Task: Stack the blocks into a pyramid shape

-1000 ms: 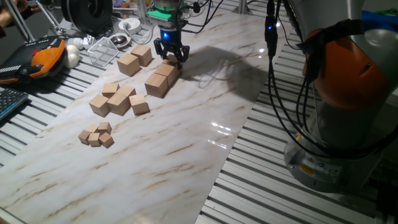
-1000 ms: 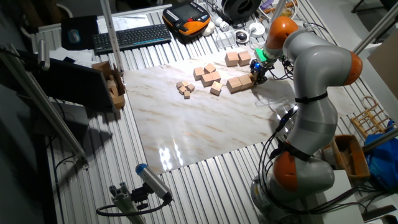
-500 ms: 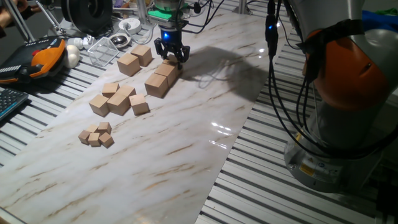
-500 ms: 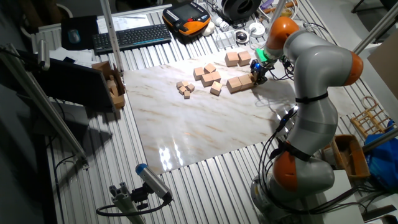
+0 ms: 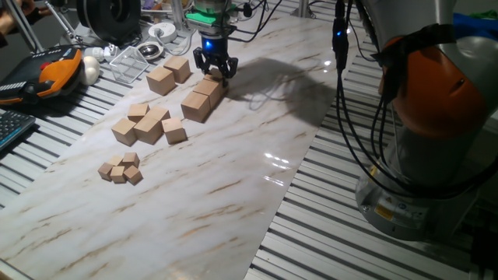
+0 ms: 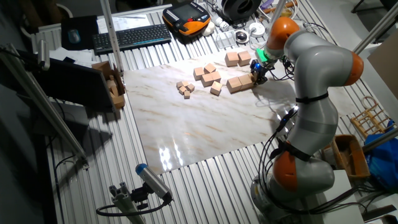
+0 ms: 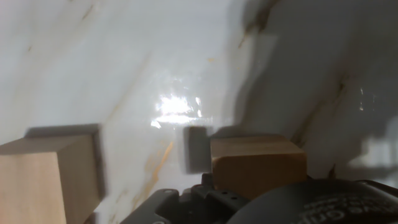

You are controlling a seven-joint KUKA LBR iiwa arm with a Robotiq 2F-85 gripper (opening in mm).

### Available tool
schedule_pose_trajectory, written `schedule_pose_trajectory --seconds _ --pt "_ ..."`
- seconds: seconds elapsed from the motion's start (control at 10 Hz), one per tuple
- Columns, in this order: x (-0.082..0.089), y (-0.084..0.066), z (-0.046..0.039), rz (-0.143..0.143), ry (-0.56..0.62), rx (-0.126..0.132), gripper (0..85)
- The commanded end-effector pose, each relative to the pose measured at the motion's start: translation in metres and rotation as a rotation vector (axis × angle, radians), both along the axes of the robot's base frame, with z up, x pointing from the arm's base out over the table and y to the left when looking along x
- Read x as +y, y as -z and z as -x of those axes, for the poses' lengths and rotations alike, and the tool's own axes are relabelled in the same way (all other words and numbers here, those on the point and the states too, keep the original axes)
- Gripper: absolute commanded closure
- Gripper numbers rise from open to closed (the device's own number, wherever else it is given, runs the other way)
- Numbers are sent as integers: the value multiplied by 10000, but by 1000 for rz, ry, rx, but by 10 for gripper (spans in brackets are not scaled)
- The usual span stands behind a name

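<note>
- Marbled white board (image 5: pixel 233 179) is lying on a ribbed metal table (image 5: pixel 327 233); clutter is sitting along the table's far edge in one fixed view: an orange-and-black pendant (image 5: pixel 54 74), a keyboard (image 6: pixel 132 37), a wire tray (image 5: pixel 132 62).
- Landmark for positions: the pair of large blocks (image 5: pixel 202 97) touching each other end to end near the board's far end.
- Gripper (image 5: pixel 215 71) is around a third block, at the far end of that pair, fingers pointing down, tips right at the block's top edge.
- Jaws are standing spread either side of the block; whether the pads are touching its faces I cannot tell. No block is being lifted.
- Hand view: one dark finger (image 7: pixel 197 149) is showing just beside a tan block (image 7: pixel 258 165), which is resting on the board; a second block (image 7: pixel 46 177) is sitting apart at the left edge.
- Two more large blocks (image 5: pixel 169 75) are sitting touching each other, left of the landmark pair and apart from it.
- Medium cubes (image 5: pixel 148 124) are clustering nearer the camera than the landmark pair, four or so, touching.
- Tiny cubes (image 5: pixel 120 169) are huddling nearer still, well apart from the landmark pair.
- All blocks are sitting single height; nothing is stacked.
- Arm (image 6: pixel 311 74), grey with orange joints, is reaching from its base (image 6: pixel 292 180) off the board's edge.
</note>
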State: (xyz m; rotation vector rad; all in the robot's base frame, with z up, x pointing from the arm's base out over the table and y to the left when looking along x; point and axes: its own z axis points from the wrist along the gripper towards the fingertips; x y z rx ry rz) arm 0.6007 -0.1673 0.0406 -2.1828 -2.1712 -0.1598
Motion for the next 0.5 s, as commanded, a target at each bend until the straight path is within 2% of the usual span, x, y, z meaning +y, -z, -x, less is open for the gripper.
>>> schedule_pose_trajectory --seconds 0.0,0.4 --pt "-4 8 2 0 -2 -5 850" --pt "-3 21 2 -5 -11 -11 850"
